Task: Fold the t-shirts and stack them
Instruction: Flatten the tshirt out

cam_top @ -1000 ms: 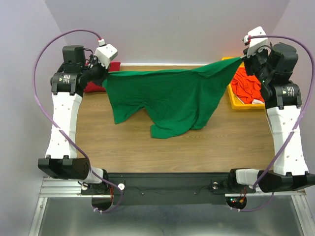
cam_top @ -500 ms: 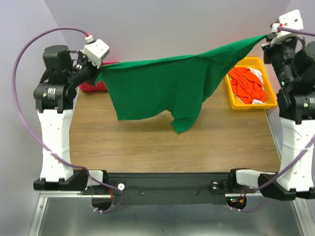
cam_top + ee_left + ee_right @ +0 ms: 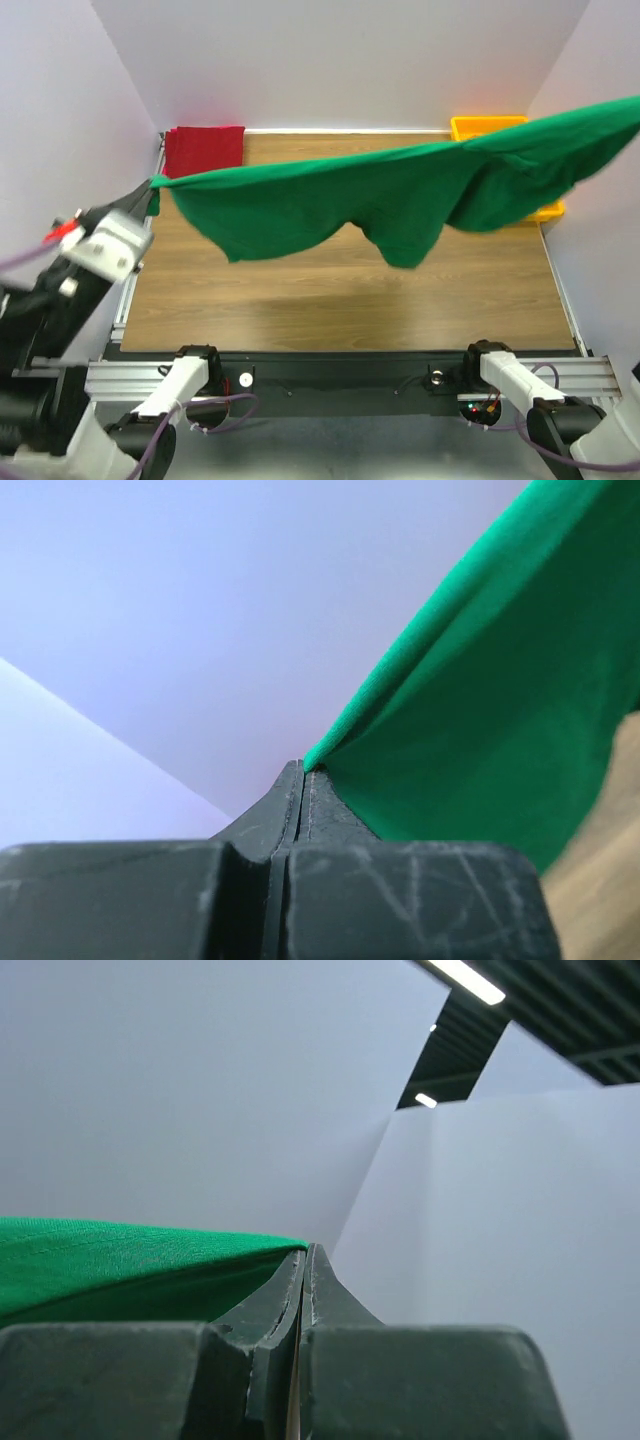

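The left gripper (image 3: 302,772) has its two dark fingers pressed together on a corner of the bright green t-shirt (image 3: 380,195), and the cloth comes out right at the tips. In the top view that corner is held up over the left edge of the table (image 3: 300,295). The shirt spans the whole width in the air, taut along its upper edge, its lower part sagging in two lobes above the wood. Behind it, in the far left corner, the dark red t-shirt (image 3: 205,152) lies folded flat. At the far right, a yellow tray (image 3: 487,127) shows partly from behind the green cloth. The right gripper (image 3: 304,1260), outside the top view, is likewise pinched tight on the shirt's other end.
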### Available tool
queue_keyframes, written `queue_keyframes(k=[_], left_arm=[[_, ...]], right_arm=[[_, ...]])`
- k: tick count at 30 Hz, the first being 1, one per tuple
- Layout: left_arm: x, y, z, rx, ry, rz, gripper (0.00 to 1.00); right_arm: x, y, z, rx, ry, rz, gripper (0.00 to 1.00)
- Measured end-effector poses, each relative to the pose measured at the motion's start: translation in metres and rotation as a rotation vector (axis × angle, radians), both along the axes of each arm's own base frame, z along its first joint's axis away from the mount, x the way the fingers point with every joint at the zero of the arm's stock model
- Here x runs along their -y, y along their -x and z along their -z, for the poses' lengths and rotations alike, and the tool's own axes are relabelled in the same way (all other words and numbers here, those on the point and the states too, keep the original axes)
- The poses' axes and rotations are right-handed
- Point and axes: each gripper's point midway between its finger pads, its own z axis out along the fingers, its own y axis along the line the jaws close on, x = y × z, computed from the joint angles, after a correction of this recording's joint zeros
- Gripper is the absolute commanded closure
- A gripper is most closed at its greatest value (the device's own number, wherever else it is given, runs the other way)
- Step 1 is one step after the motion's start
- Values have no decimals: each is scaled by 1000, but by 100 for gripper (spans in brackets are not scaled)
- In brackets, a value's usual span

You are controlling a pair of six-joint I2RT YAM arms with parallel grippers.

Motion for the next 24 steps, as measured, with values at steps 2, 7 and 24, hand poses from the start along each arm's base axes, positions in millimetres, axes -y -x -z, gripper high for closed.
queue_keyframes(k=[2, 7, 24], left_arm=[[-1, 19, -10, 52, 5, 0, 100], [0, -3, 22, -55, -6, -2, 100], [-6, -156, 433, -1150, -108, -42, 100]], right_arm=[[1, 9, -7, 33, 10, 10, 99], [-3, -23, 7, -21, 56, 18, 99], [-59, -278, 501, -1205, 221, -327, 100]])
